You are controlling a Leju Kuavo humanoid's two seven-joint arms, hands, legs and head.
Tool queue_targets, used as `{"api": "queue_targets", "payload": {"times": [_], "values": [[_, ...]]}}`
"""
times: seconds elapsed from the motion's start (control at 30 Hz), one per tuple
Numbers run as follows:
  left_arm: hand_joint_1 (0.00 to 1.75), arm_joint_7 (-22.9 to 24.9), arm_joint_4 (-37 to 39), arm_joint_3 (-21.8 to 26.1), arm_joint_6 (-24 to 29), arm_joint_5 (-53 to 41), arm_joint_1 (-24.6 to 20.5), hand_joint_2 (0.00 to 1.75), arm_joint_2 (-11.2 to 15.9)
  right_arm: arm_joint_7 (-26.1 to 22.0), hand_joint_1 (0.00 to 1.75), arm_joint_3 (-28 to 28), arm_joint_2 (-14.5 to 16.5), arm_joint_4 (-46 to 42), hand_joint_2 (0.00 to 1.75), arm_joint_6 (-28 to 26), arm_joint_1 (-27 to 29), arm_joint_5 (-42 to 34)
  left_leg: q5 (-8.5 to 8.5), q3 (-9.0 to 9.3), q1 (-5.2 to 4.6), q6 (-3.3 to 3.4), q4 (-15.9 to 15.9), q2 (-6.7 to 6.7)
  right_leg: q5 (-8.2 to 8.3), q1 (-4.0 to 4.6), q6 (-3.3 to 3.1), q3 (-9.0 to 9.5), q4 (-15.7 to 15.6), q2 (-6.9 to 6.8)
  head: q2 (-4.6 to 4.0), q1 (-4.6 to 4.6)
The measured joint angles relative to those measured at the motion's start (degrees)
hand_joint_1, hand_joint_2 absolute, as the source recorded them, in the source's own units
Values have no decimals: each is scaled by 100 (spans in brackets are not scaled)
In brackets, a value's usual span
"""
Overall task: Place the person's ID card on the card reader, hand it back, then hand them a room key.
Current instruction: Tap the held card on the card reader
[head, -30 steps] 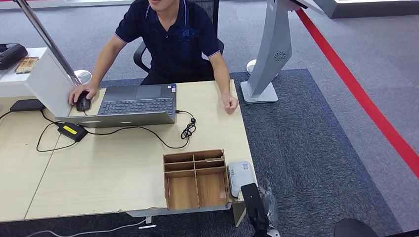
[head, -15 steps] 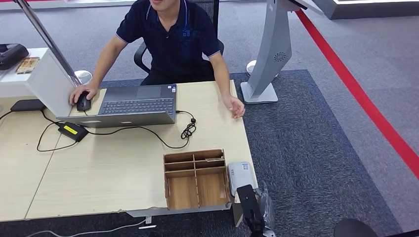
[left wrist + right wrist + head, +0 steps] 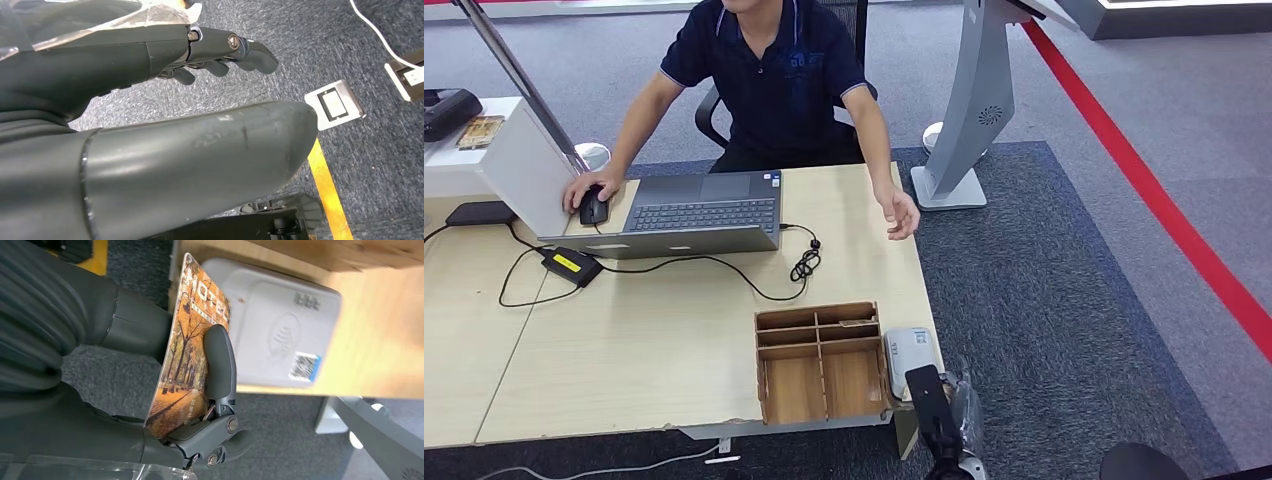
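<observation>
My right hand (image 3: pixel 932 408) hangs just off the table's near right corner, beside the white card reader (image 3: pixel 911 357). In the right wrist view that hand (image 3: pixel 105 335) pinches a card (image 3: pixel 192 352) printed with autumn trees and hotel lettering between its thumb and a dark finger (image 3: pixel 220 365). The card is held on edge, close beside the card reader (image 3: pixel 280 330) and apart from it. The person sits across the table, one hand (image 3: pixel 902 214) raised open over the table's right edge. My left hand (image 3: pixel 150 125) hangs above carpet, fingers apart, holding nothing.
A wooden compartment box (image 3: pixel 819 362) stands left of the reader. A laptop (image 3: pixel 694 213), a mouse under the person's other hand (image 3: pixel 591 190), a power brick (image 3: pixel 570 265) and cables lie further back. A grey kiosk stand (image 3: pixel 969 110) rises at the right.
The person's hand has lifted off the table, opened and moved slightly right toward the edge. My right hand has only shifted slightly by the reader.
</observation>
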Motion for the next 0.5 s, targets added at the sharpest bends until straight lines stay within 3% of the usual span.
{"api": "queue_targets", "payload": {"times": [0.5], "values": [[0, -24, 2, -13, -21, -102, -3, 0, 11, 285, 175, -208, -171, -1269, 175, 1, -500, 338, 3, -4, 1, -1, 0, 0, 3, 1, -4, -5, 1, 0, 0, -1]]}}
